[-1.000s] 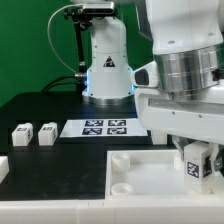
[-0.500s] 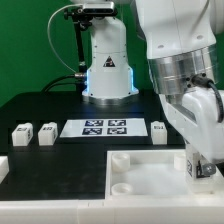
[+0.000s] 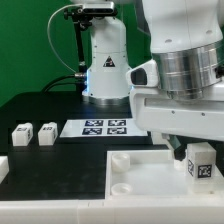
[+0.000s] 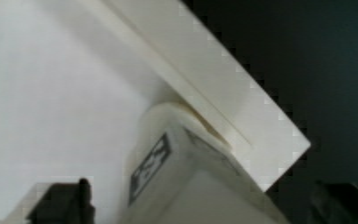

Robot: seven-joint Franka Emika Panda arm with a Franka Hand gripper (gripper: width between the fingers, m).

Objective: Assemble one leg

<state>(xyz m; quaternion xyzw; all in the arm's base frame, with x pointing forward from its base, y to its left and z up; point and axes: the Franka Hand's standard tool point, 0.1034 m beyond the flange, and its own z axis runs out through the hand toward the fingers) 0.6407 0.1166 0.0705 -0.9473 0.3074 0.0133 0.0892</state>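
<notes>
Though the arm's bulk hides the gripper [image 3: 200,150], I see it open at a leg [image 3: 202,162] over the white tray-like piece [image 3: 140,172]. Two spare legs [image 3: 33,134] stand left of the marker board [image 3: 104,127].

Leg [image 3: 201,162]: small white block, tagged face showing, upright at the exterior view's right, over the white tray.

Arm's wrist swung back square since half a second ago, gripper [image 3: 200,152] again upright over the tray's [image 3: 140,175] corner at the exterior view's right, leg [image 3: 201,163] tag facing the camera, a third leg near the marker board [image 3: 105,127] hidden again.
</notes>
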